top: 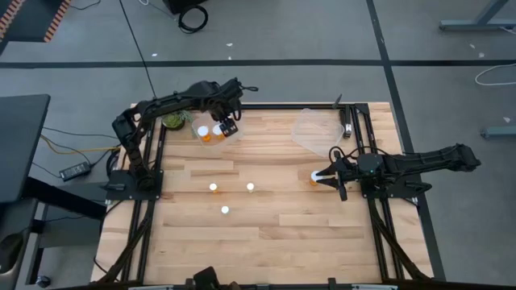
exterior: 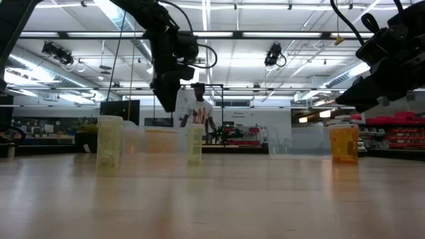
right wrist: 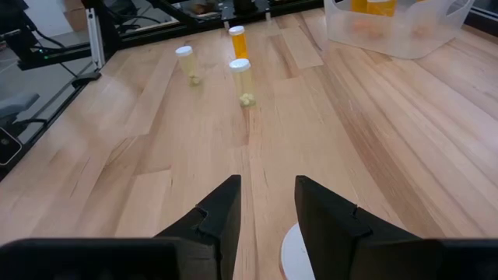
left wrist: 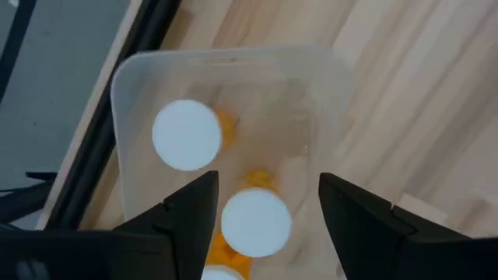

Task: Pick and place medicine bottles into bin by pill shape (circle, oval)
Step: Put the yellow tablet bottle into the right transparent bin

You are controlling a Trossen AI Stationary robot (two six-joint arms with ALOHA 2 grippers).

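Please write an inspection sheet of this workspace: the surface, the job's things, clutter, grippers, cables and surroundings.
Surface: wooden table, bare in front.
Job's things: three bottles stand mid-table, one bottle by the right gripper; white-capped bottles lie in the left bin; a second clear bin sits far right.
Clutter: something green beside the left bin.
Grippers: left gripper open over the left bin, holding nothing; right gripper shut, low beside its bottle.
Cables: black cable on the floor.
Surroundings: a person stands far behind the table.
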